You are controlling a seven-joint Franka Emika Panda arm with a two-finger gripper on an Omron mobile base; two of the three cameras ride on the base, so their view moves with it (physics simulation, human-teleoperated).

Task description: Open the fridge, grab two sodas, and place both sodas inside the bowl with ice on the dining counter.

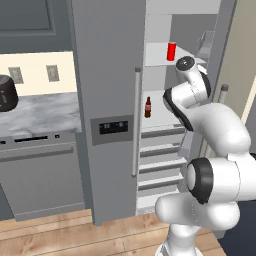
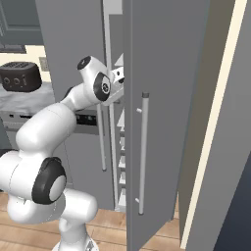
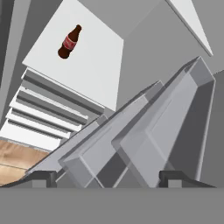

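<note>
The fridge [image 1: 107, 100] stands with its right door swung open, so the first step looks done. The red can [image 1: 171, 51] sits on an upper shelf, the brown bottle [image 1: 147, 107] a shelf lower; neither is grabbed. The gripper [image 3: 105, 177], fingers apart and empty, reaches inside near the door bins [image 3: 144, 131].

The open fridge door [image 2: 162, 122] hides the shelves from the right. The arm [image 1: 192, 92] covers the gripper. The bottle's [image 3: 69, 42] label is too small to read.
</note>
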